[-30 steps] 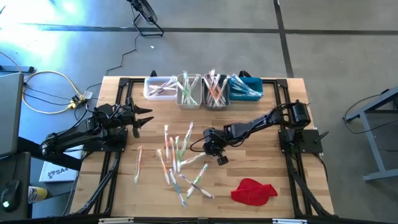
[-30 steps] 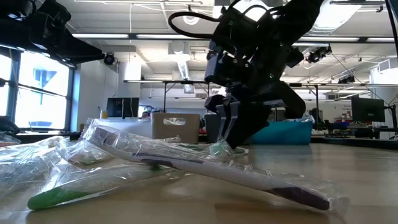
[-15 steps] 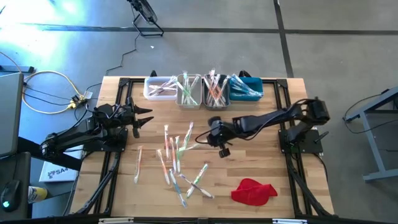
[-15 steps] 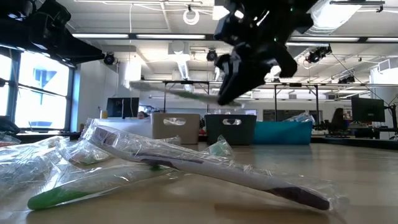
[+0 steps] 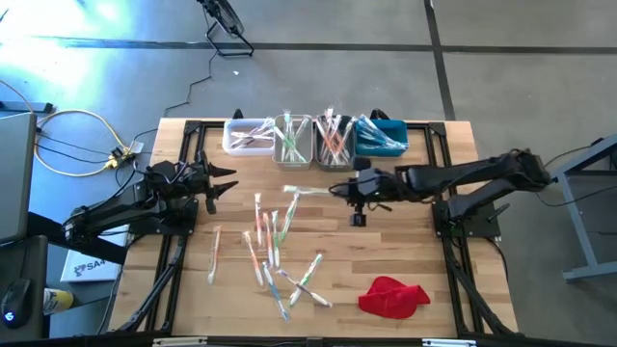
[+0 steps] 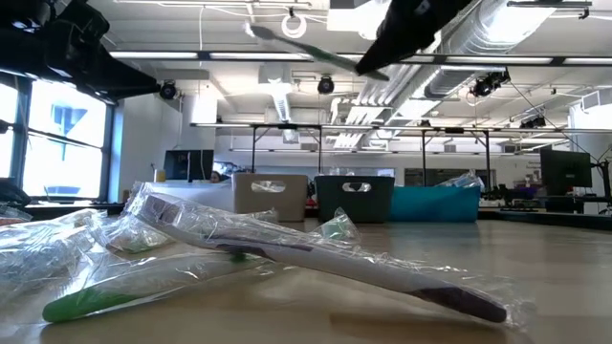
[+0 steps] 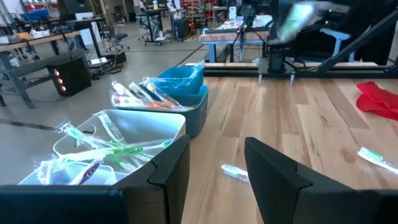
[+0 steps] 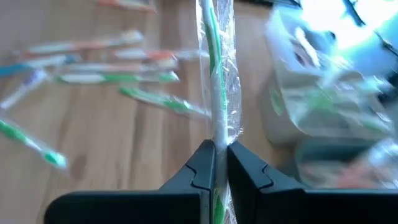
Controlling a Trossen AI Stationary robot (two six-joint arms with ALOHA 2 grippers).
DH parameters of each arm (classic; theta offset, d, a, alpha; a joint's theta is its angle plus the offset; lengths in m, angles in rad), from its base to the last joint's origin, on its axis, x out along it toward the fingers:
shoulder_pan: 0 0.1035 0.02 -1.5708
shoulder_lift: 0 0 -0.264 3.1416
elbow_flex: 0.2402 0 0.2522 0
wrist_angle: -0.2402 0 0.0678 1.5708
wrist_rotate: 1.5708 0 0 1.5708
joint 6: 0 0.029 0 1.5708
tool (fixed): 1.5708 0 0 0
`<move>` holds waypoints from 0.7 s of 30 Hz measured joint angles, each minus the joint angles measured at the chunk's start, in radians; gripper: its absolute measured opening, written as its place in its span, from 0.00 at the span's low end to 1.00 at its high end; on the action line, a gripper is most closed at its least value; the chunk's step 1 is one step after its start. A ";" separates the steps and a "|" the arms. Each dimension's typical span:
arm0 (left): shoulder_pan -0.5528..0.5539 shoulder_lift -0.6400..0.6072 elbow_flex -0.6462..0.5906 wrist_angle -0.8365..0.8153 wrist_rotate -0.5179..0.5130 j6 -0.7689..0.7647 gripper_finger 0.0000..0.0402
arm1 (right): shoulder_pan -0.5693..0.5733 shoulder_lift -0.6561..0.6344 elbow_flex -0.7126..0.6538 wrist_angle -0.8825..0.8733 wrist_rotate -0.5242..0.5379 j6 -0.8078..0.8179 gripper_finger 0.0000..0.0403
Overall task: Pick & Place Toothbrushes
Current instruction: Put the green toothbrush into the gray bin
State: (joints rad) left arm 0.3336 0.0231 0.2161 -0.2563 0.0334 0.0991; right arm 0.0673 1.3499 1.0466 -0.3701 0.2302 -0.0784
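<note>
Since a second ago my right gripper has risen off the pile and swung up the table toward the bins, carrying one green toothbrush. In the high view it hangs in the air near the table's middle, below the grey bin at 12 o'clock, the brush sticking out toward 9 o'clock. My fingers are nearly closed, pinching the wrapped handle at one end, most of its length reaching beyond them.

I judge it very light and stiff along the handle, but the clear wrapper is slick and crinkly, so it could slide or twist in my pinch. Holding near the end lets it swing; a grip nearer mid-handle, straight across the stick, would hold steadier.

Outward from there, the loose toothbrushes lie scattered at about 6 o'clock of the table, some overlapping, in green, orange and pale colours. Four bins stand in a row at 12 o'clock: white, beige, grey and blue, each already with wrapped brushes inside. A red cloth sits at 5 o'clock.

My left gripper waits at 9 o'clock, fingers apart and holding nothing.

The table is pale wood planks, smooth and level. Beyond it the room is a workshop with benches, monitors and ceiling lights.
</note>
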 joint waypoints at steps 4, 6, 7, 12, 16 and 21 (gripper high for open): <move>0.000 0.000 0.000 -0.004 0.000 0.000 0.37 | 0.017 -0.063 0.000 -0.098 0.068 0.055 0.04; 0.000 0.000 0.000 -0.006 0.000 0.000 0.37 | 0.030 -0.085 0.000 -0.169 0.098 0.099 0.04; 0.000 0.000 0.000 -0.007 0.000 0.000 0.37 | 0.039 -0.097 0.000 -0.193 0.108 0.125 0.04; 0.000 0.000 0.000 -0.009 0.000 0.000 0.37 | 0.095 -0.132 0.000 -0.354 0.181 0.282 0.04; 0.000 0.000 0.000 -0.008 -0.001 0.001 0.37 | 0.154 -0.139 -0.001 -0.459 0.244 0.397 0.04; 0.000 0.000 0.000 -0.008 -0.001 0.001 0.37 | 0.220 -0.139 -0.011 -0.507 0.315 0.493 0.04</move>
State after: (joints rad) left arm 0.3336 0.0231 0.2159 -0.2646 0.0326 0.0998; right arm 0.2873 1.2107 1.0351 -0.8770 0.5453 0.4145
